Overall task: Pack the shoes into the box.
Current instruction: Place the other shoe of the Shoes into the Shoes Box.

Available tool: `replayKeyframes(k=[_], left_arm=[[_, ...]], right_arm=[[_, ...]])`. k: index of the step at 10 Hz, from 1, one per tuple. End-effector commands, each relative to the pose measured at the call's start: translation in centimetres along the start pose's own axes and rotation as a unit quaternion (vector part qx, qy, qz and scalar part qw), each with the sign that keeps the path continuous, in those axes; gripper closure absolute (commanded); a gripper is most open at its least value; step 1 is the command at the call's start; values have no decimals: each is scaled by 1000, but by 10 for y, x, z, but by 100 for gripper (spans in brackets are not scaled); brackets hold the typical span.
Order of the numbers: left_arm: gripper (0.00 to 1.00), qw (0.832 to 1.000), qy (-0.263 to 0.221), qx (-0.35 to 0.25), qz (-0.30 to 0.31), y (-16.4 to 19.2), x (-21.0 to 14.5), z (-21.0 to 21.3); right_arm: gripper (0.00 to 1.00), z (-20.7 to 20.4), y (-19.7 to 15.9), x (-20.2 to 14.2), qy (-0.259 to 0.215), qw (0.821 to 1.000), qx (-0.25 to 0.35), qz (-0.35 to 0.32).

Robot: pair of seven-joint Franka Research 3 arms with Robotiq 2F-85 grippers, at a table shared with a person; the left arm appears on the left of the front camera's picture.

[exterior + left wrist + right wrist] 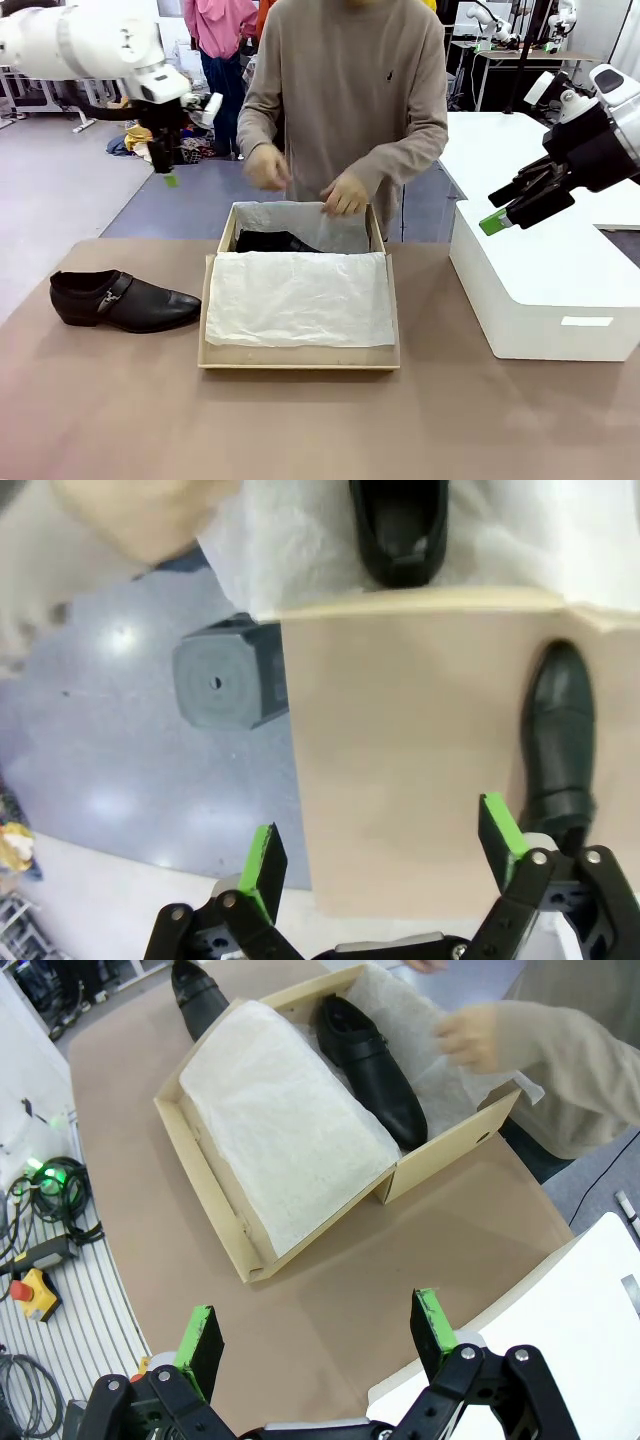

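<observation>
Nearest on the brown surface (300, 430) sits the shallow tan cardboard shoebox (300, 358), its near half covered by a sheet of white tissue paper (300, 298). Just left of it, apart from its wall, one glossy black leather dress shoe with a buckled strap (120, 300) rests on its sole, toe toward the box. Its mate (272, 241) already lies in the far half of the box, where the person's hands (345, 195) are at the tissue by the far rim. Both robot hands hang high, jaws wide and empty. The left hand (167, 170) is over the far left of the surface, and the right hand (505, 212) is above the large white rectangular box (545, 290).

The loose shoe seems to be the step in hand, and the left hand is better placed for it. It would do well to come down over the strap with its jaws across the shoe's width. It should close firmly, since glossy leather may slip. It should stay out of the box until the person's hands are clear and the tissue is out of the way.
</observation>
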State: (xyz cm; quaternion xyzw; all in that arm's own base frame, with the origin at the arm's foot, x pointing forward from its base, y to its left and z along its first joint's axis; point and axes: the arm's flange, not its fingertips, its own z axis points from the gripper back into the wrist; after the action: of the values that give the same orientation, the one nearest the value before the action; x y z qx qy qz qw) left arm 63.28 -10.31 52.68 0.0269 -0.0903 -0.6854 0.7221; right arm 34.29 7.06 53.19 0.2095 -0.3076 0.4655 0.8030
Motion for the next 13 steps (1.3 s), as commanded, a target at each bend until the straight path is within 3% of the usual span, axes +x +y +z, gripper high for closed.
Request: replayKeyframes(k=[1,4,7,13], left_arm=[[0,999,-23,10,-28,-28,-36,-2],[0,998,-28,-13,-58,-45,-65,1],[0,999,-8,-23,-40,-40,-61,-7],[0,998,-17,-17,-54,-40,-67,-2]], right_arm=[[0,0,-1,0,-8,1000,6,3],[0,0,-1,0,-8,1000,6,3],[0,0,-1,0,-8,1000,6,3],[0,0,-1,0,-8,1000,6,3]])
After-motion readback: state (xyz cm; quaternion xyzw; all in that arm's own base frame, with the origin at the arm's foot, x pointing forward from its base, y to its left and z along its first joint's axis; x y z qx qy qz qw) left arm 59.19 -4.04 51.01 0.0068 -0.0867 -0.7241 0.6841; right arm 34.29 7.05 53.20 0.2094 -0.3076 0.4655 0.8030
